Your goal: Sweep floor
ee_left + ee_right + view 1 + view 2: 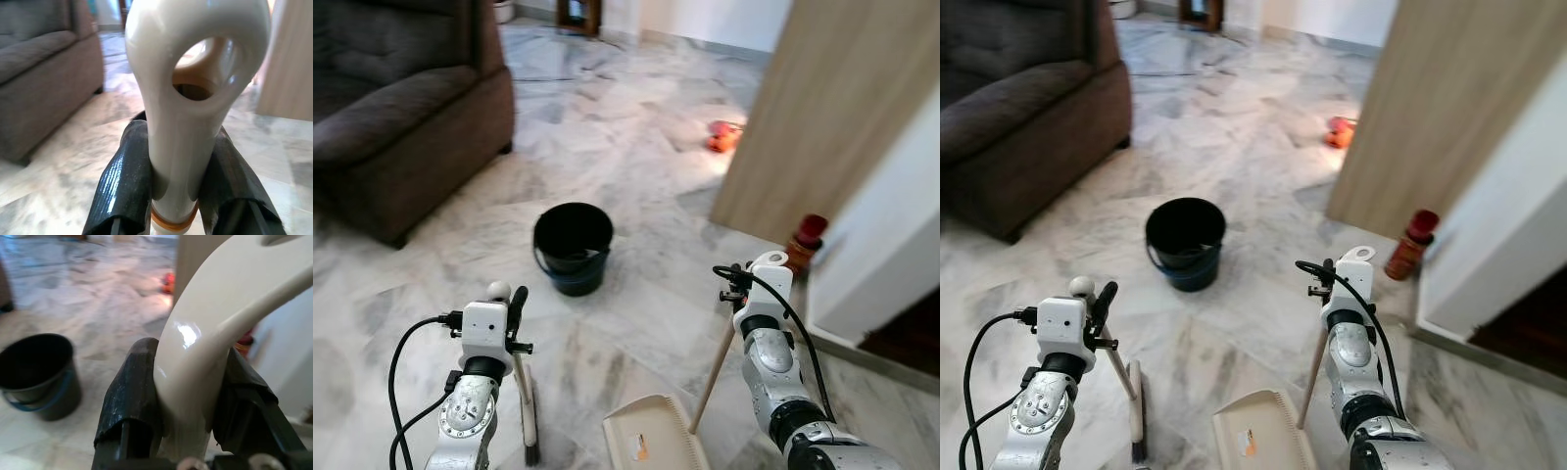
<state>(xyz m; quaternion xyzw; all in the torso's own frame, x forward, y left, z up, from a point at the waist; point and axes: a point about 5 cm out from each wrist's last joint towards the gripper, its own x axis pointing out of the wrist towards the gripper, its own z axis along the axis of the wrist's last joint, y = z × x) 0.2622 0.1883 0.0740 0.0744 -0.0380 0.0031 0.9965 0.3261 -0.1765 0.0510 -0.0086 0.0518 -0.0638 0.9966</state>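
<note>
The broom (pixel 526 411) stands on the marble floor (pixel 636 157) at the lower left, its dark bristles touching the tiles and its thin handle leaning up to the left hand (pixel 514 308). The left wrist view shows more closely that both black fingers (pixel 122 186) of this hand are closed on the cream handle end, which has a hanging hole and an orange ring below. The dustpan (pixel 651 436) lies on the floor just beside the broom, and its long wooden stick (pixel 713 377) rises to the right hand (pixel 744 284). In the right wrist view, the fingers (pixel 132 396) of the right hand press on both sides of the cream curved top of the dustpan handle, so this hand is also closed on it. Beyond both tools, a black bucket (pixel 573 245) with a blue handle stands on the floor. A dark sofa (pixel 401 108) is at the far left. On the right there is a wooden door (pixel 832 117), with a red-capped bottle (pixel 806 240) near its bottom edge, and a small orange object (pixel 724 135) lies further away on the floor
</note>
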